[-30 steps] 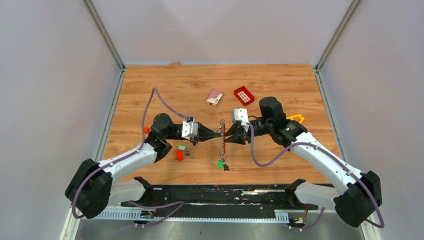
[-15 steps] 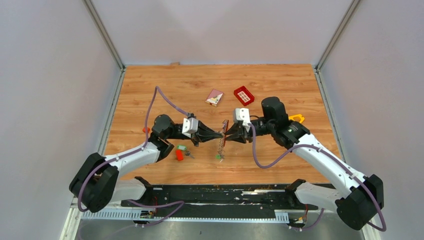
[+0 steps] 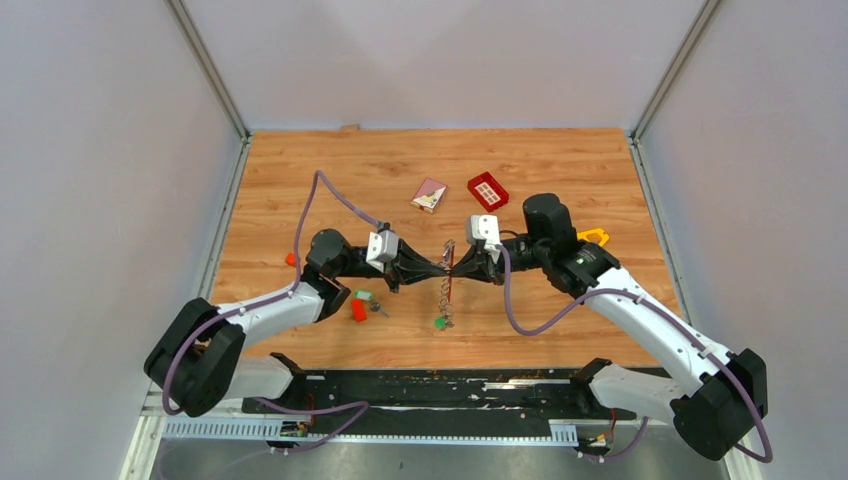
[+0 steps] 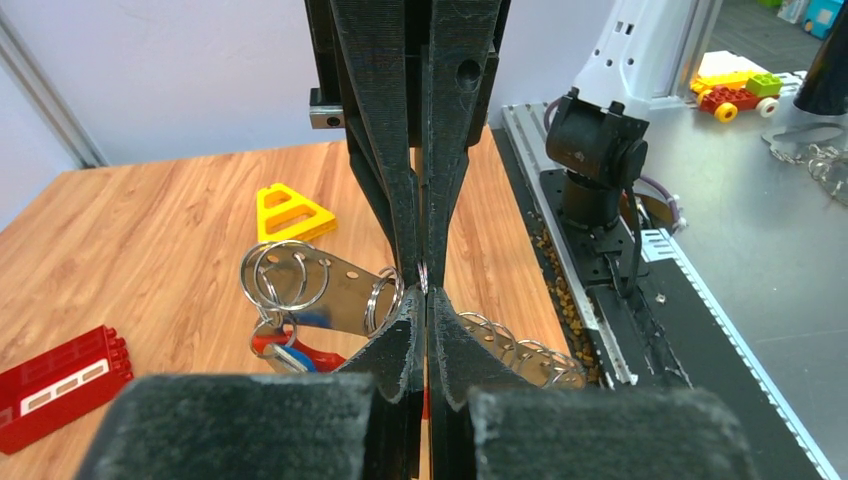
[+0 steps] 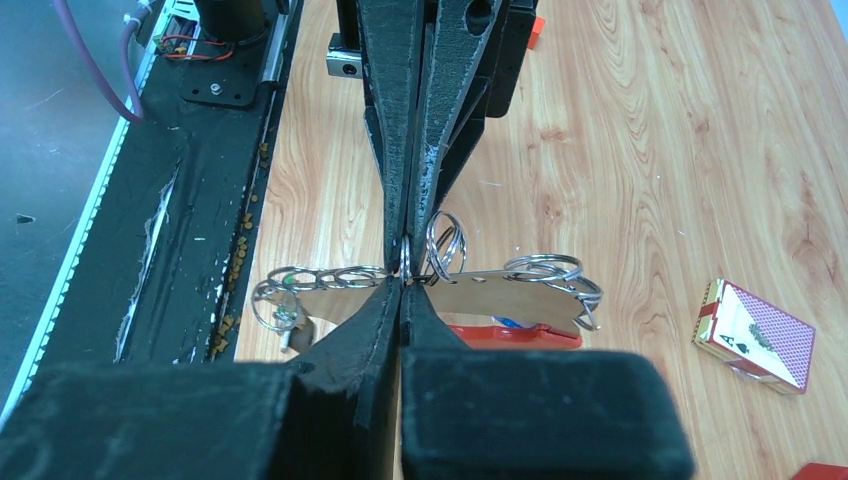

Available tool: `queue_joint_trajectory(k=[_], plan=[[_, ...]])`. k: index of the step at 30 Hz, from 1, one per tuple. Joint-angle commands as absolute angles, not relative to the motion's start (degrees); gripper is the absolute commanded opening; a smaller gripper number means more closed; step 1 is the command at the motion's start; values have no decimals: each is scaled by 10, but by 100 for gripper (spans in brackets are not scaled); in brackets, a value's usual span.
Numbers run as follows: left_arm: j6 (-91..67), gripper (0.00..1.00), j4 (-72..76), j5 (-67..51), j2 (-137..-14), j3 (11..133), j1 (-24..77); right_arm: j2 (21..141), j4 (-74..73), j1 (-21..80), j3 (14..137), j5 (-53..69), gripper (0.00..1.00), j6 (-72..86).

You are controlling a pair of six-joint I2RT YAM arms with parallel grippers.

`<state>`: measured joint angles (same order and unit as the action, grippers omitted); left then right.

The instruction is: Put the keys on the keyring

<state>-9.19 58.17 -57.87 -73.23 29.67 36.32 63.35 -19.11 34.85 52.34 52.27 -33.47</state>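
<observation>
The keyring (image 3: 446,285) is a grey metal strip with several wire rings, held off the table between both grippers. A green-headed key (image 3: 439,323) hangs at its near end. My left gripper (image 3: 441,268) is shut on one of its rings, as the left wrist view (image 4: 424,285) shows. My right gripper (image 3: 458,266) is shut on the same spot from the other side (image 5: 403,278). The strip (image 4: 335,288) carries a red curved piece (image 4: 305,355) and a blue key head (image 4: 297,357). Another green key (image 3: 363,296) lies on the table.
A small red block (image 3: 359,311) lies by the loose key. An orange cube (image 3: 291,259) sits left of the left arm. A card pack (image 3: 429,194), a red gridded tray (image 3: 487,190) and a yellow triangle frame (image 3: 594,237) lie further back.
Both gripper tips have closed in on each other at the strip. The keyring's near end swung and rose slightly off the table.
</observation>
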Motion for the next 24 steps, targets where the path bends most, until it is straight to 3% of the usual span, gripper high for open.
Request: queue_joint_trajectory(k=[1,6,10,13,16,20,24], plan=[[-108,0,626,-578,-740,298,362,624,-167,352,539,522,0,-333],[-108,2,613,-578,-744,303,362,616,-189,353,544,495,0,-364],[-60,20,542,-593,-734,320,363,609,-234,355,552,457,0,-414],[71,38,356,-580,-708,362,363,608,-279,369,559,407,0,-454],[195,46,191,-558,-697,417,363,612,-320,391,569,352,0,-471],[274,49,87,-556,-709,460,369,627,-351,415,593,308,0,-465],[321,43,26,-561,-724,484,379,635,-361,428,610,274,0,-452]])
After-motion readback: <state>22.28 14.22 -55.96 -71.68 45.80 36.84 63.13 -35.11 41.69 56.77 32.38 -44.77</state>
